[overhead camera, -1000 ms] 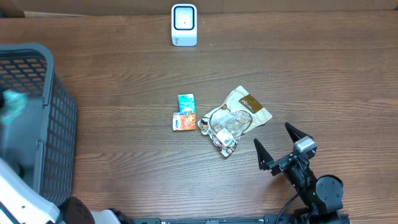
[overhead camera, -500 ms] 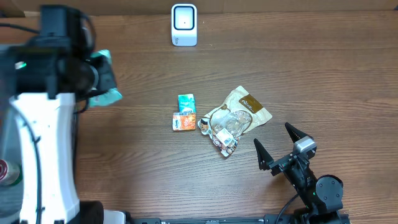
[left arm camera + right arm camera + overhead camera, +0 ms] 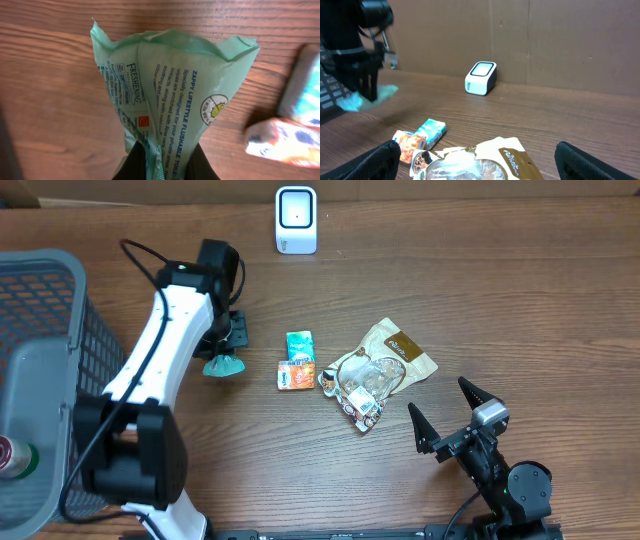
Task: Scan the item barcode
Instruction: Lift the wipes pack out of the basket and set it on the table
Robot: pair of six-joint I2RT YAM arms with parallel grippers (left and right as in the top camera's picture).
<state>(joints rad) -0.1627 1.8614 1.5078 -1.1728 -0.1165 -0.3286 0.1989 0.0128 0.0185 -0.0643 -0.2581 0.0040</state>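
Basket [image 3: 60, 300] at far left, left behind within the last second. Left of centre, left end effector [image 3: 228, 345] clenched on green wipes pouch [image 3: 222, 366], now above the desk [image 3: 520, 290]. Upper centre, scanner [image 3: 296, 220]; pouch set-down likely next. Lower right, right end effector [image 3: 437, 395] spread wide, empty.

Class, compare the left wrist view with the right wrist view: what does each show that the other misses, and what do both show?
Left wrist only: the readable print on the green packet. Right wrist only: the white scanner, the brown pouch and the cardboard wall. Both: the green packet, the orange packet, the teal packet and the table.
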